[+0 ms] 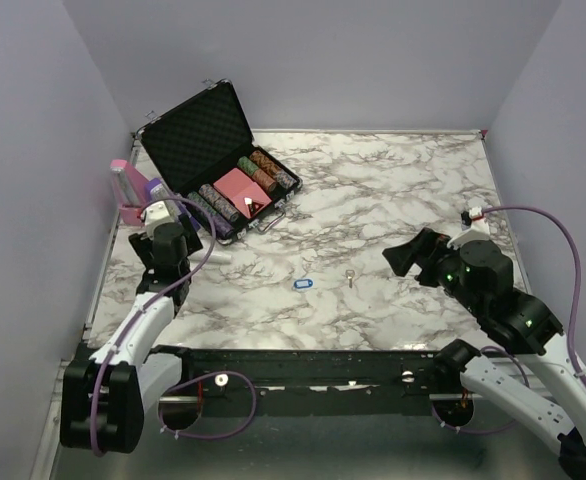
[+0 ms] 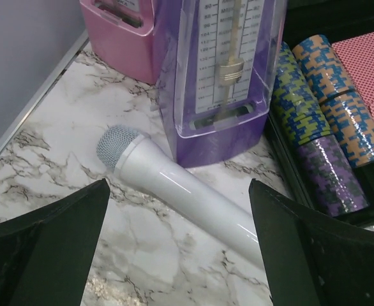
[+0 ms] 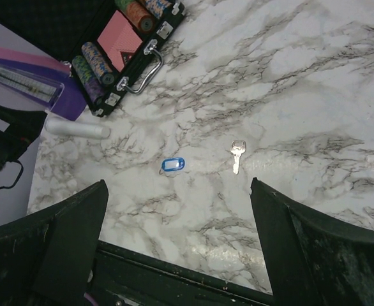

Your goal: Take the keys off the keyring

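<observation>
The keyring (image 1: 304, 284) is a small blue oval tag with a white window, lying flat on the marble table near the front middle. One silvery key (image 1: 349, 277) lies a short way to its right, apart from it. The right wrist view shows both from above, the keyring (image 3: 173, 165) and the key (image 3: 237, 153). My right gripper (image 1: 405, 258) hovers to the right of the key, open and holding nothing (image 3: 177, 255). My left gripper (image 1: 163, 235) is far left, open and holding nothing (image 2: 177, 255), pointing at a white microphone (image 2: 174, 191).
An open black case (image 1: 223, 160) of poker chips and red cards stands at the back left. A purple metronome (image 2: 219, 76) and a pink box (image 2: 120, 32) sit against the left wall. The microphone (image 3: 77, 127) lies in front of them. The table's front rail (image 1: 303, 365) is near.
</observation>
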Robot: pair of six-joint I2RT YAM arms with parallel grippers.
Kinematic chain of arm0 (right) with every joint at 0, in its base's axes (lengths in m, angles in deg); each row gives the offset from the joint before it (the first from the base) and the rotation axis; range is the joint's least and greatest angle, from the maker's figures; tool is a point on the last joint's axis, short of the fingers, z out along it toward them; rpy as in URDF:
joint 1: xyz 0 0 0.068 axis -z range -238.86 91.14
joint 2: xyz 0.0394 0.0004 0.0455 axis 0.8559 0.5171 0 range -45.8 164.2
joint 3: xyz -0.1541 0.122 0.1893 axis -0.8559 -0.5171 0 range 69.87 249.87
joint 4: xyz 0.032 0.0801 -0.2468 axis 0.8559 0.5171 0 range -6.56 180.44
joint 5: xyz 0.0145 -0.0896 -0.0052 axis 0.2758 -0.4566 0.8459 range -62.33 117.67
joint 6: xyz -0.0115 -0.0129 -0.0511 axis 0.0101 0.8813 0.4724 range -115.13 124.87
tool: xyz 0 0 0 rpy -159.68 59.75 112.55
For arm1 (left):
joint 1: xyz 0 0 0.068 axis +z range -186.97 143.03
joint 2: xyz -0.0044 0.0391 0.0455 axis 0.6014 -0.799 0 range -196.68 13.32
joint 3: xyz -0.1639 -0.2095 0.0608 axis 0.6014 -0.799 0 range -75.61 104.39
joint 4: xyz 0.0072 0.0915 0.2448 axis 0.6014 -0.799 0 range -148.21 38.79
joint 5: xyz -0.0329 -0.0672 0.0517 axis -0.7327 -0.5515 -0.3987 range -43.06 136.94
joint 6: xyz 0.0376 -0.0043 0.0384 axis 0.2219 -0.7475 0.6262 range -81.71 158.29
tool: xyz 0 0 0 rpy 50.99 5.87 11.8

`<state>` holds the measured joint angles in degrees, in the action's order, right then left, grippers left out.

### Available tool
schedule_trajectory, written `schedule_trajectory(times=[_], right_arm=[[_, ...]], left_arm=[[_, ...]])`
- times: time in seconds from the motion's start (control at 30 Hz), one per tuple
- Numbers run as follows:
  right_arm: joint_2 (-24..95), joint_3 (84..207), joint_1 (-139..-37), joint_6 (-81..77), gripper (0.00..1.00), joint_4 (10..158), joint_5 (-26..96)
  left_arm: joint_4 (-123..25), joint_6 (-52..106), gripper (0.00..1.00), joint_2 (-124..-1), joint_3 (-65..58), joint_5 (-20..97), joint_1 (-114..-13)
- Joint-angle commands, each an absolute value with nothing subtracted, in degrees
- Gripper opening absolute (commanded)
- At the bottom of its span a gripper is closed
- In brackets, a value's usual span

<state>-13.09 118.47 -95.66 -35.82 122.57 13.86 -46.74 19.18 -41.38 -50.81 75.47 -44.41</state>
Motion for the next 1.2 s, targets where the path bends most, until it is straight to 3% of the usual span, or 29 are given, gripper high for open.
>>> schedule_trajectory(times=[0.0, 0.33, 0.5, 0.63, 0.7, 1.0, 1.17], right_arm=[[-12.67, 119.00, -95.86, -37.32, 1.00, 123.60, 17.47], [-4.94, 124.18, -95.95, -39.87, 1.00, 127.46, 17.04], [-2.83, 125.33, -95.95, -38.81, 1.00, 126.60, 16.15], [-1.59, 124.72, -95.95, -40.47, 1.00, 125.01, 16.77], [-0.63, 124.36, -95.86, -41.88, 1.00, 124.05, 17.47], [3.76, 121.99, -95.95, -42.50, 1.00, 122.11, 19.58], [10.61, 120.85, -95.95, -36.54, 1.00, 122.20, 26.95]], left_arm=[[-27.96, 24.74, 0.99, -45.47, -54.59, 73.05, -41.81], [-6.07, 31.16, 0.99, -57.16, -54.42, 61.90, -38.47], [-2.70, 34.60, 0.99, -58.06, -55.38, 54.07, -38.46], [15.26, 35.56, 0.99, -60.76, -63.38, 53.43, -38.46], [9.53, 34.51, 0.99, -59.63, -61.99, 54.58, -38.46], [10.77, 34.60, 0.99, -59.73, -62.25, 55.11, -38.73], [11.72, 34.86, 0.99, -60.07, -62.42, 55.20, -38.64]])
